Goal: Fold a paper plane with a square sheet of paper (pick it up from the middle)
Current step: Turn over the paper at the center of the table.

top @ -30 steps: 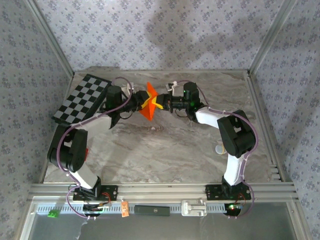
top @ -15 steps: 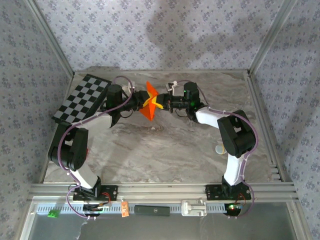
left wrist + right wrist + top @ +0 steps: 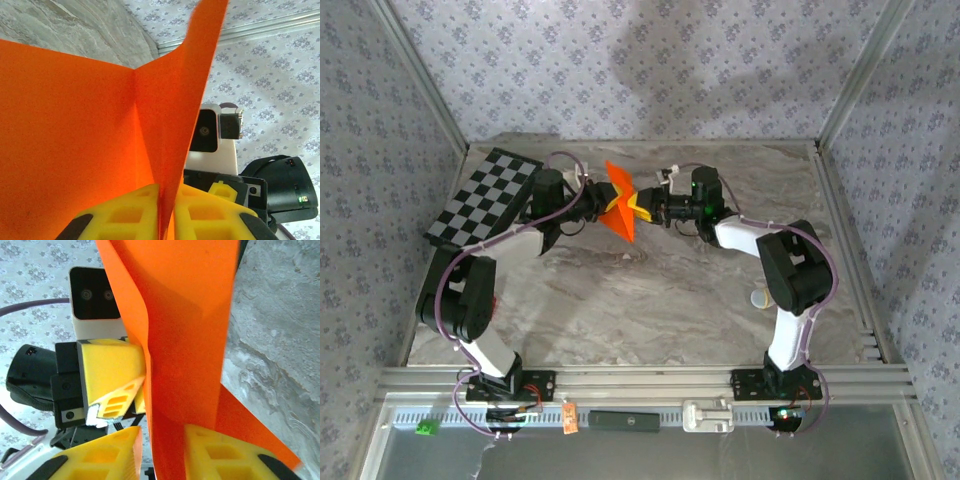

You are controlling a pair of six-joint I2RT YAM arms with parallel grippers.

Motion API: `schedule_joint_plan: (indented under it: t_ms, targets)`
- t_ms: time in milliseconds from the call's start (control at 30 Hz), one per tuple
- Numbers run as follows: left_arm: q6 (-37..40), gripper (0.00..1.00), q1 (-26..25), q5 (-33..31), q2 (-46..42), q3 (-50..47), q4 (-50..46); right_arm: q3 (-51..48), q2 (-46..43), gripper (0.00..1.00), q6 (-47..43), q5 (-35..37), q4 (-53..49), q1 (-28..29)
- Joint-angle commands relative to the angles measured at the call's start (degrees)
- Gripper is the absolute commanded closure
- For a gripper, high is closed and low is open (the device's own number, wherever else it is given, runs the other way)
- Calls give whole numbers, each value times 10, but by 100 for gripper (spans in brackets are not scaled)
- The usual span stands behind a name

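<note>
Black-and-white checkerboard (image 3: 485, 198) lies at the far left of the marble worktop (image 3: 650, 300). Just right of it, the left jaws are pressed together on the lower edge of the orange square sheet of paper (image 3: 619, 208), held in mid-air beside a sharp centre crease. On the other side, the right jaws stand slightly apart around the sheet, with a gap showing on one side, so they have no firm pinch. Folding looks partway: a crease and a pointed outline exist, but the wing folds and the finished dart seem left to do.
</note>
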Motion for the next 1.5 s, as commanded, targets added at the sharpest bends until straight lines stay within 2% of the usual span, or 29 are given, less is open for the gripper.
schedule_joint_plan:
  t_ms: [0,67,167,333,433,467,533,767,833,933,1167,1467]
  targets:
    - [31,88,8,-10,-30,-5,6,-8,-37,69,-52,8,-47,-12]
    - [44,88,11,-14,-37,-5,-12,-13,-55,67,-87,24,-87,-21]
    - [92,89,14,-27,-50,7,-92,-19,-92,63,-168,76,-183,-34]
    - [242,92,2,-112,-70,72,-334,-11,-164,50,-323,258,-412,-44]
    - [335,92,-20,-207,-64,132,-477,-3,-196,46,-391,371,-501,-44]
    - [365,92,-31,-256,-57,154,-522,-2,-204,45,-408,405,-524,-45]
    - [407,92,-54,-343,-38,197,-592,-1,-212,42,-425,443,-549,-46]
    - [501,93,-142,-682,102,362,-782,-13,-217,40,-424,491,-573,-54]
    - [511,93,-158,-761,152,408,-823,-21,-220,40,-416,497,-572,-58]
    - [525,94,-179,-846,221,454,-849,-33,-227,40,-404,502,-571,-70]
    - [556,94,-207,-895,333,502,-839,-58,-245,40,-388,495,-573,-99]
    - [558,92,-229,-862,441,573,-856,-71,-244,41,-375,481,-566,-112]
